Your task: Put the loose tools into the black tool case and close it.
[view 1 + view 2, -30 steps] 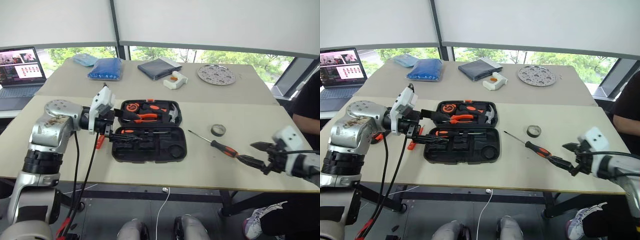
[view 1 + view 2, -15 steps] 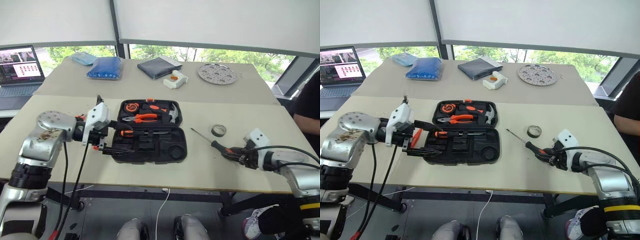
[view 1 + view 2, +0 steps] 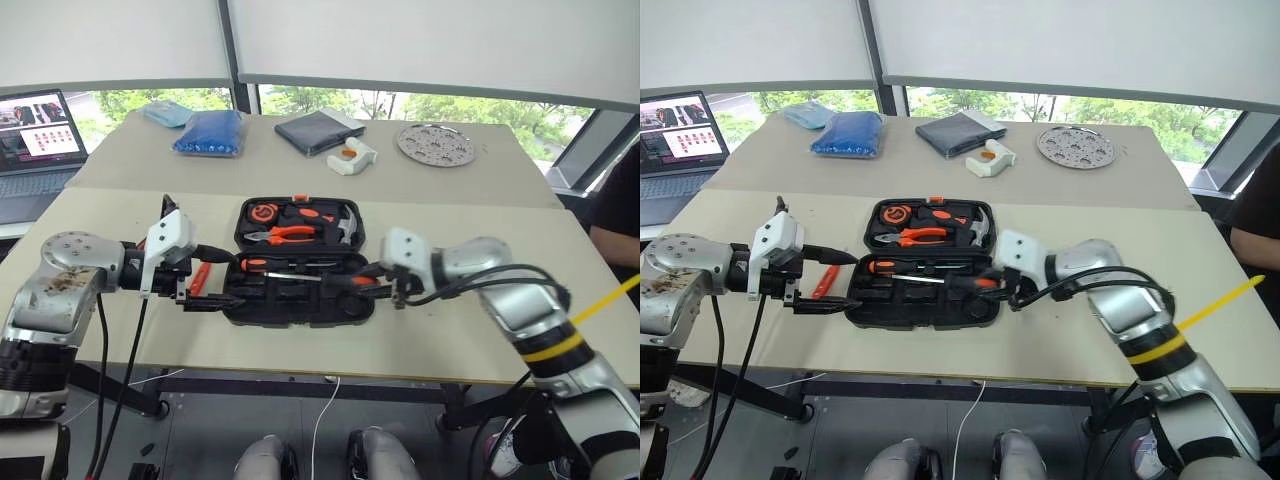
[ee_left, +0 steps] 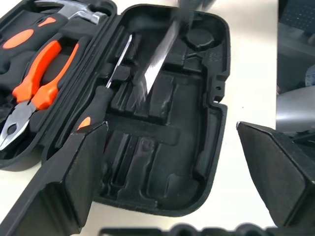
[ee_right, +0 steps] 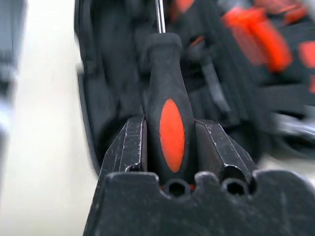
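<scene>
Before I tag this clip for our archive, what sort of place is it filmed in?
Probably an office or lab workroom: pale work tables pushed together by big windows with roller blinds, an open laptop at one side, and a tool case laid out.

Screwdriver (image 3: 345, 280), now off the table, in right end effector (image 3: 385, 285) over case (image 3: 300, 300).

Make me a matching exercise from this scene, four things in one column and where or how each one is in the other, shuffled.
Things
1. black tool case
2. screwdriver
3. left gripper
4. laptop

States
A. clamped between the right gripper's fingers
B. open, beside the case's left end
C. lying open on the near table
D. at the left edge, screen lit

Pairs: 1-C, 2-A, 3-B, 4-D
</scene>
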Available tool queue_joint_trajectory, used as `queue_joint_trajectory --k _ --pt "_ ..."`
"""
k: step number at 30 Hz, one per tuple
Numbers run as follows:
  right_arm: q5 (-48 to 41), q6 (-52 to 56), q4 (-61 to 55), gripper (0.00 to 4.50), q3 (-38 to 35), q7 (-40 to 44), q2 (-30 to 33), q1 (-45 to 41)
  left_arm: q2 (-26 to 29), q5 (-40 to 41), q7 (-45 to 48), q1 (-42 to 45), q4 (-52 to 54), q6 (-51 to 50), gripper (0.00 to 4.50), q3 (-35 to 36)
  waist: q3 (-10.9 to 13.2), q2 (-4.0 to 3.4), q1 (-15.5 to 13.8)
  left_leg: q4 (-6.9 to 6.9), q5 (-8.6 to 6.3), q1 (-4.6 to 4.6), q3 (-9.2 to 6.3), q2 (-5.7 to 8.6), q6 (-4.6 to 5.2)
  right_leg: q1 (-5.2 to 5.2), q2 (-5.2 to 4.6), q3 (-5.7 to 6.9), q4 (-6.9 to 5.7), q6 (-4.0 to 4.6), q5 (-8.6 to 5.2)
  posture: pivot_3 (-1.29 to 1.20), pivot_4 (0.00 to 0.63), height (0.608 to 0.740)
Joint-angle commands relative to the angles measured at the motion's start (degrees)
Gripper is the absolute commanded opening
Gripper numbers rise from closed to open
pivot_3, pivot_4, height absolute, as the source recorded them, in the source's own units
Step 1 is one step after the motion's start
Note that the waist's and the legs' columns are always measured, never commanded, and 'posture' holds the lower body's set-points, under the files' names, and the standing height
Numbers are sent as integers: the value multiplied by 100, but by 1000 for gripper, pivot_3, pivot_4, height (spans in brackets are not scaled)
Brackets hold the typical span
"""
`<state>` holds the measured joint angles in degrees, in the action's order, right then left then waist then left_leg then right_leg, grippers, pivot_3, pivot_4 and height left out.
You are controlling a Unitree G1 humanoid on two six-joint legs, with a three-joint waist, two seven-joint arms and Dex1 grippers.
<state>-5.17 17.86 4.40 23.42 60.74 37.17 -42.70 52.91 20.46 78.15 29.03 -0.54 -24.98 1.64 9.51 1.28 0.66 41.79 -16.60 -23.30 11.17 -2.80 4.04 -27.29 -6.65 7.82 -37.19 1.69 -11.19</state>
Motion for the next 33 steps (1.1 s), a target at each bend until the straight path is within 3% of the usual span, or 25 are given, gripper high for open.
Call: queue_joint_trajectory --k 1,18,20,27,30,33 --pt "420 -563 434 1023 -86 -208 -189 -431 32 109 -184 -25 223 26 4500 205 0 0 13 0 0 -1 1 0 0 0 1 1 0 0 0 0 150 718" --pt "1031 -921 1052 1023 -34 -116 -769 -599 5 153 -371 -57 221 123 4500 157 0 -1 50 -1 3 10 4 -10 -8 1 14 -1 -10 5 -4 0 150 718" --pt "1087 -1019 1052 2036 -20 -70 -739 -579 -1 152 -369 -42 217 137 4500 148 0 -1 52 -1 3 10 4 -10 -8 1 13 -1 -10 5 -4 0 150 718" --pt "853 -678 777 4329 -285 -13 -832 -623 -1 100 -351 27 55 243 4500 115 0 -1 54 -2 3 11 4 -9 -8 1 13 -2 -10 6 -4 0 150 718" --pt "606 -312 622 4171 -425 34 -1012 -567 -32 81 -369 62 2 275 4500 89 0 -1 56 -1 3 11 4 -10 -9 1 14 -2 -12 6 -4 0 150 718" --pt "557 -151 620 3296 -422 8 -1145 -556 -69 67 -379 78 -17 291 4500 70 0 -1 64 -1 3 12 4 -11 -9 1 15 -2 -15 8 -4 0 150 718"
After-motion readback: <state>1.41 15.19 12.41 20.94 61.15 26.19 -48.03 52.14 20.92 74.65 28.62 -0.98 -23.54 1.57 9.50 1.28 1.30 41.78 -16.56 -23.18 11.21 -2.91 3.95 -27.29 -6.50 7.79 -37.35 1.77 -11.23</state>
